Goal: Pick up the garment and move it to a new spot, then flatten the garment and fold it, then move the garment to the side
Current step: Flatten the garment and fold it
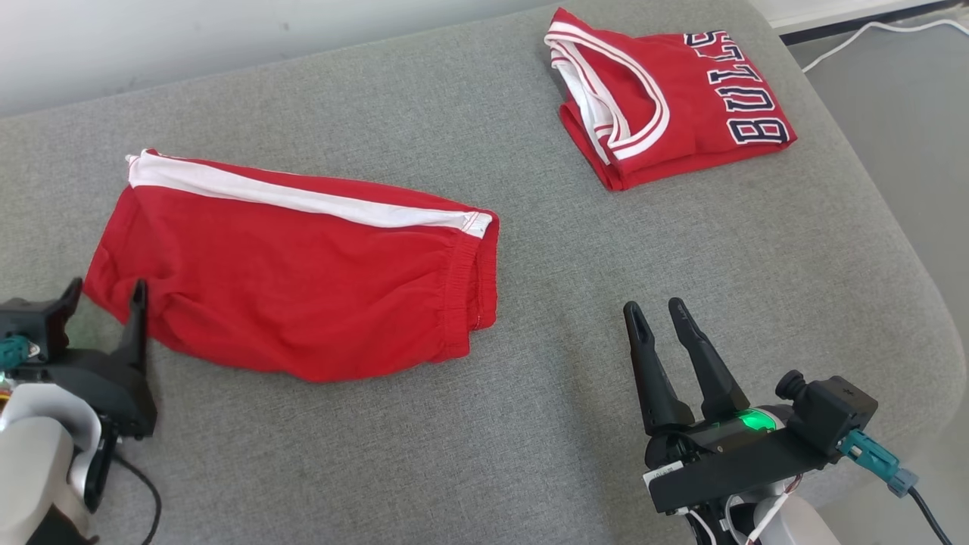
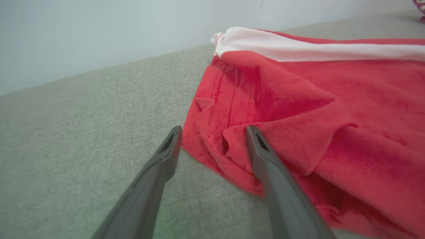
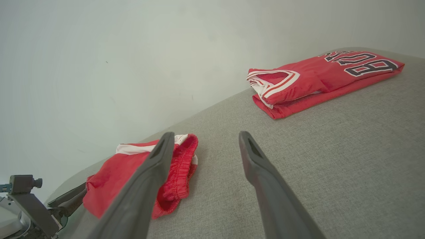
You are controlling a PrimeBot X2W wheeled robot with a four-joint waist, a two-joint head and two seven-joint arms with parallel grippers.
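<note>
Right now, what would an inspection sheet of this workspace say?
Surface: grey cushion.
Job's things: red shorts spread at left, white stripe along far edge.
Clutter: folded jersey, far right, apart from shorts.
Grippers: left gripper open, straddling the shorts' corner; right gripper open, near the cushion's front, apart from the shorts.
Cables: white cable on floor; black cable at right wrist; black lead at left wrist.
Surroundings: pale wall, grey floor.

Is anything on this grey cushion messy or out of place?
Only slightly: the red shorts lie rumpled, their corner bunched up near the left hand. The folded red jersey looks tidy; nothing seems spilled or damaged.
</note>
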